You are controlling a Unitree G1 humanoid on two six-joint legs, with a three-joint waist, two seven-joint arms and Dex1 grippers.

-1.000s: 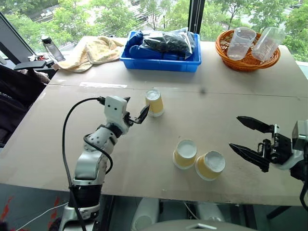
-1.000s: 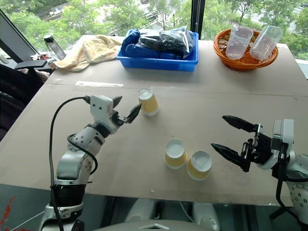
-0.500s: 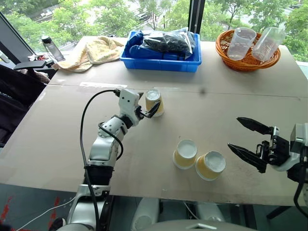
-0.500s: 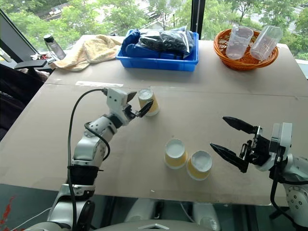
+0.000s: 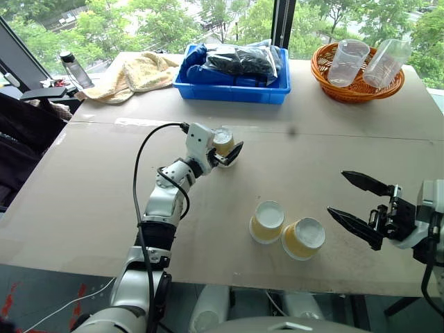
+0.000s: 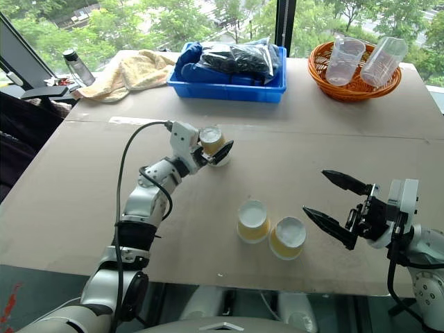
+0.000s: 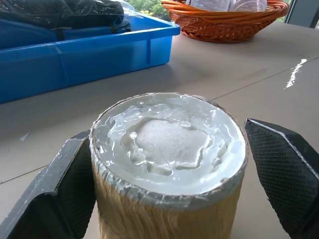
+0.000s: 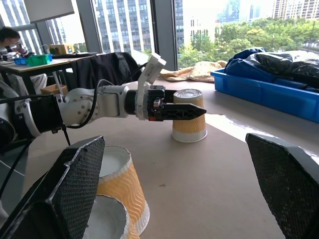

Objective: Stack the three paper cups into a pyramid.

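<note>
Around the far cup [image 5: 223, 142], left hand [image 5: 227, 151] spread, one finger touching.

Your two head views look forward and down from above the table [image 5: 83, 208], a little offset from each other, both taking in the whole top from the near edge to the blue bin [image 5: 232, 87] and wicker basket [image 5: 357, 87] by the windows. Your left wrist view sits low and very close to the far paper cup [image 7: 167, 164], facing the bin and basket. Your right wrist view looks level across the table and shares that cup [image 8: 189, 114].
</note>
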